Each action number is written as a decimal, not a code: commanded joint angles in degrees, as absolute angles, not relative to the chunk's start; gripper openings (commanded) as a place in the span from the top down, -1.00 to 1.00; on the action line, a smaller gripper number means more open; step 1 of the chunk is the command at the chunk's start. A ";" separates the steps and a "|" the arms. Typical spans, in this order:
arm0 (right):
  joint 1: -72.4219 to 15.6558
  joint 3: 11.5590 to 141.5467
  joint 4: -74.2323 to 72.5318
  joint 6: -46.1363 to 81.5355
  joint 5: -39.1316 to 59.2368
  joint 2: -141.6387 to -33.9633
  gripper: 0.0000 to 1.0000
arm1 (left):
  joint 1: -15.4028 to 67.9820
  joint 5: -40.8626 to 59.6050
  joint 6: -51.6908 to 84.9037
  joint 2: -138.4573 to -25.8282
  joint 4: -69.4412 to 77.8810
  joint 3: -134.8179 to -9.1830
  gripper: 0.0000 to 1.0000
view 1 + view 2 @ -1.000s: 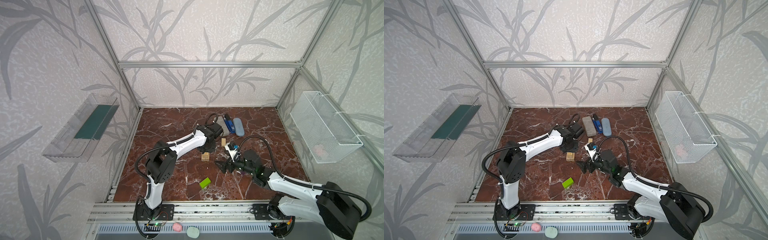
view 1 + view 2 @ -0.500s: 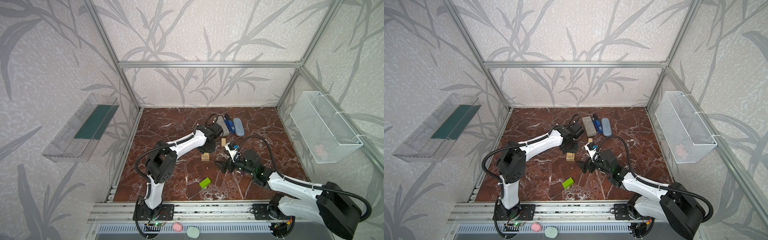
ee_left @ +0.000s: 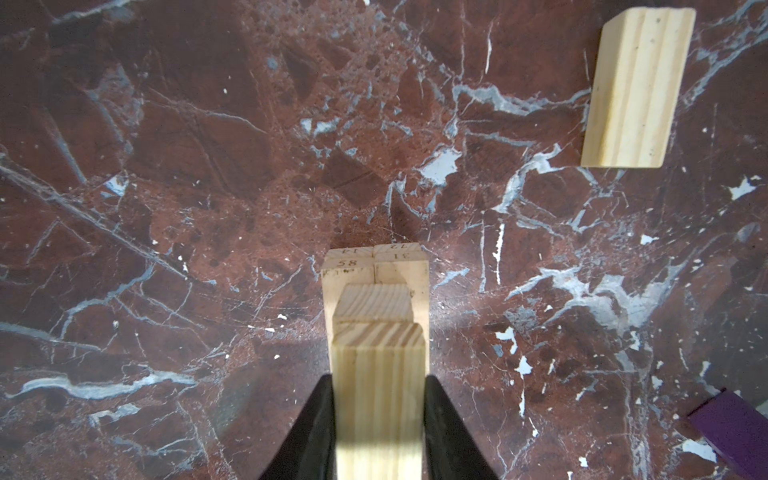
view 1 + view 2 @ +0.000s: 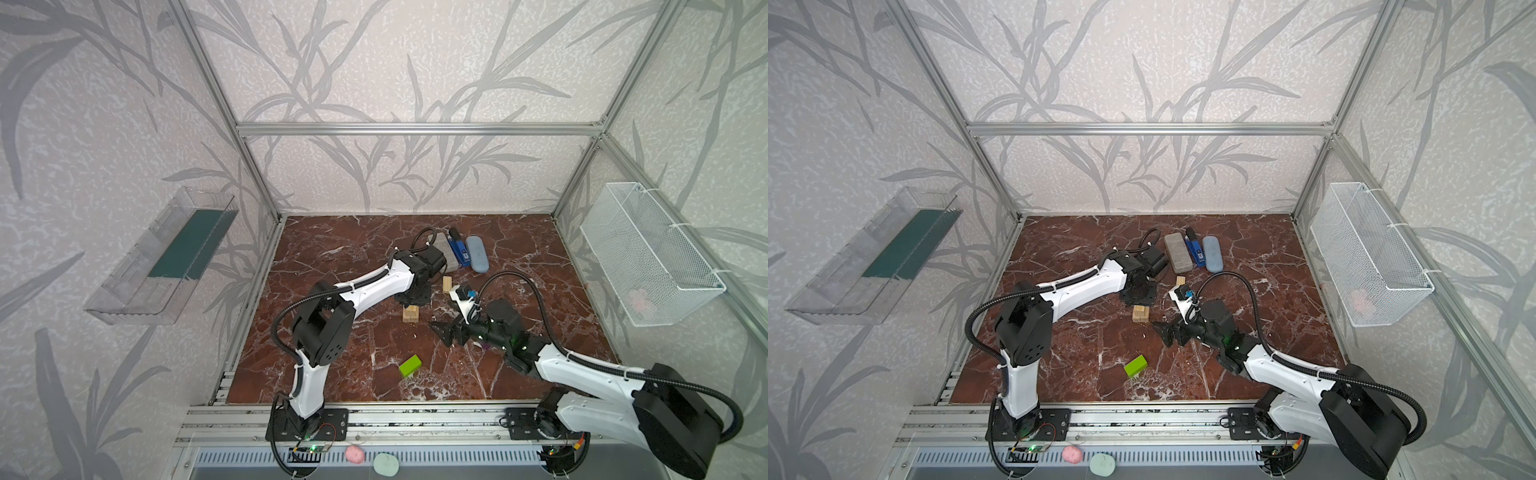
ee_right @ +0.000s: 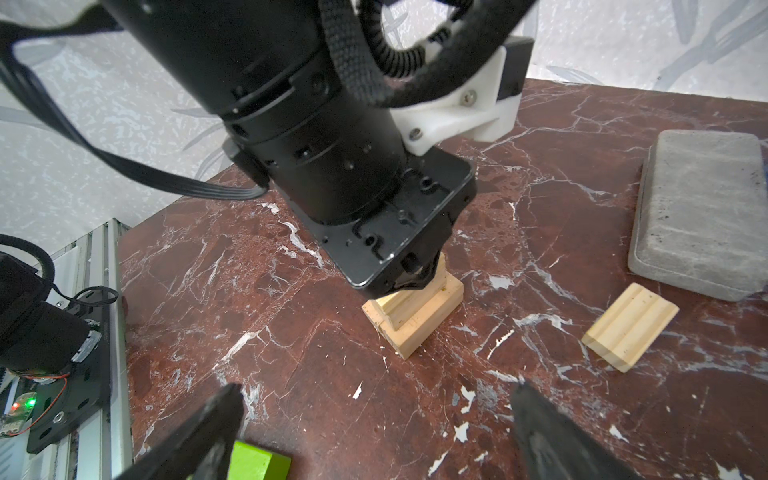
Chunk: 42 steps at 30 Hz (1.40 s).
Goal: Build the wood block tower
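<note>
1. On the left of both top views, the left gripper (image 4: 413, 296) is seen clamped on a pale natural-wood plank (image 3: 378, 395). The plank is held directly over the tower (image 4: 410, 313), a low stack of pale planks near the middle of the red marble table (image 4: 332, 257).
2. The placing step is judged to be in hand; whether the held plank already touches the stack cannot be told.
3. Its long axis is lined up with the plank beneath (image 3: 372, 303), and its end face is turned the same way as the numbered ends of the base pair (image 3: 376, 262).
4. A slow, square lowering is called for next, then a release and a straight lift so nothing is dragged.
5. A lime-green block (image 4: 409, 366) is seen lying nearer the front edge.
6. Just right of the tower, a loose pale plank (image 4: 446, 284) is laid flat, with its long axis running roughly front to back.
7. Further right, the right gripper (image 4: 439, 333) is spread wide and empty, pointed towards the tower, and a purple block (image 3: 731, 432) is glimpsed in the left wrist view.
</note>
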<state>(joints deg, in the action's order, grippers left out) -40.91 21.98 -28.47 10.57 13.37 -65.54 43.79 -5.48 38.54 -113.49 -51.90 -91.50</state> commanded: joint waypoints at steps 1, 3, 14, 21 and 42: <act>-40.53 21.50 -29.87 10.64 12.74 -64.42 -0.98 | 44.04 -7.17 38.61 -114.39 -53.70 -93.08 0.32; -40.52 21.51 -29.81 10.67 12.74 -64.42 -0.98 | 44.03 -7.21 38.59 -114.42 -53.70 -93.08 0.32; -40.56 21.57 -29.86 10.64 12.81 -64.51 -0.99 | 44.03 -6.03 38.07 -114.17 -53.70 -93.25 0.26; -40.52 21.53 -29.72 10.94 13.01 -64.45 -0.98 | 44.20 -5.90 37.78 -111.60 -54.50 -93.20 0.11; -37.80 20.49 -12.07 19.50 23.85 -56.02 -0.98 | 54.16 -1.93 32.20 -82.41 -43.25 -63.83 -0.12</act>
<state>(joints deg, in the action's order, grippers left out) -38.02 21.69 -17.10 17.82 21.02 -58.46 52.60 -3.55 34.15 -84.97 -46.00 -66.67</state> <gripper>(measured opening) 0.991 0.556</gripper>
